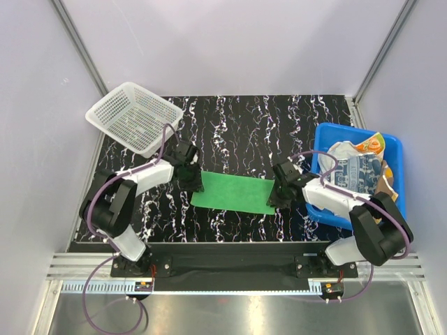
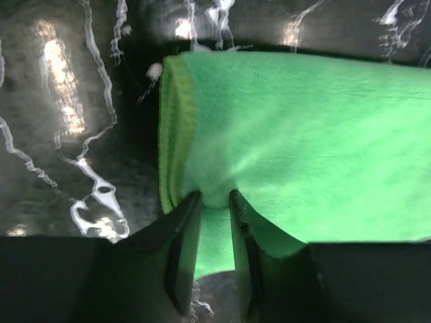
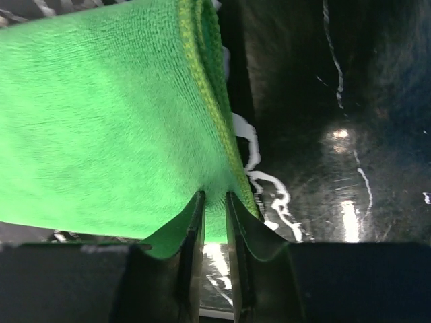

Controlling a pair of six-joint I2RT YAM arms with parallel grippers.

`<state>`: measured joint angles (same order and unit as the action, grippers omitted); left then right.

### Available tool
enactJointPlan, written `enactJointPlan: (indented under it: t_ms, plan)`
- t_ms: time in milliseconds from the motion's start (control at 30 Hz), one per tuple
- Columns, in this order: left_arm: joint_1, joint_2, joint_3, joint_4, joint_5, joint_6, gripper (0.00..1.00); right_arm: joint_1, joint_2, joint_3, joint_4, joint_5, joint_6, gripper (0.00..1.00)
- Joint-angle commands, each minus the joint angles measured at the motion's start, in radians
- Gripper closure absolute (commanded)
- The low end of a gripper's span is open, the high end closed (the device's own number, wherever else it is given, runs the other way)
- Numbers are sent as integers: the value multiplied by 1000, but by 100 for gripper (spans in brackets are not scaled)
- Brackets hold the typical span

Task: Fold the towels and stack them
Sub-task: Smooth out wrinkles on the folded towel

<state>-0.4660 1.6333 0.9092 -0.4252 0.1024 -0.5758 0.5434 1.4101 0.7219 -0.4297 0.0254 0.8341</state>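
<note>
A plain green towel (image 1: pixel 234 192) lies folded into a long strip on the black marbled table, between my two arms. My left gripper (image 1: pixel 190 178) is at its left end. In the left wrist view the jaws (image 2: pixel 214 195) stand a little apart over the towel's (image 2: pixel 303 134) near edge, and the cloth between them is puckered at the tips. My right gripper (image 1: pixel 281 192) is at the right end. Its jaws (image 3: pixel 214 195) are likewise narrowly open astride the towel's (image 3: pixel 101 121) hemmed corner. More towels (image 1: pixel 360 167), patterned and orange, are heaped in the tub.
A blue plastic tub (image 1: pixel 325 136) stands at the right edge of the table, just behind my right arm. A white mesh basket (image 1: pixel 133 115) sits tilted at the back left corner. Grey walls close in the sides.
</note>
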Motion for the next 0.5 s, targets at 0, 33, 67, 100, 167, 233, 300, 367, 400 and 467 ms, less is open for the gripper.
enactJointPlan:
  t_ms: [0,33,67,100,167,233,300,367,400,467]
  plan:
    - [9,59,49,51,33,1,70,13,9,-35,68,-4,-7,75]
    - [12,65,63,40,33,2,70,13,3,-32,60,2,-12,74]
    - [13,63,80,1,26,8,69,12,-2,-26,49,14,-23,73]
    - [12,41,106,-13,22,17,68,13,-10,-19,22,19,-39,73]
    - [12,-4,123,-49,0,48,62,13,-54,5,-4,28,-56,71]
    - [12,-70,131,-64,-21,73,49,10,-106,30,-30,25,-82,70]
    - [13,-87,125,-76,-42,111,43,13,-140,43,-26,-4,-107,63]
    - [24,-72,112,-75,-38,135,41,12,-177,63,-15,-50,-127,52]
    - [30,-47,108,-66,-23,139,41,13,-186,70,-6,-64,-141,45]
    - [33,-27,94,-47,-3,139,42,13,-206,89,-1,-94,-159,29]
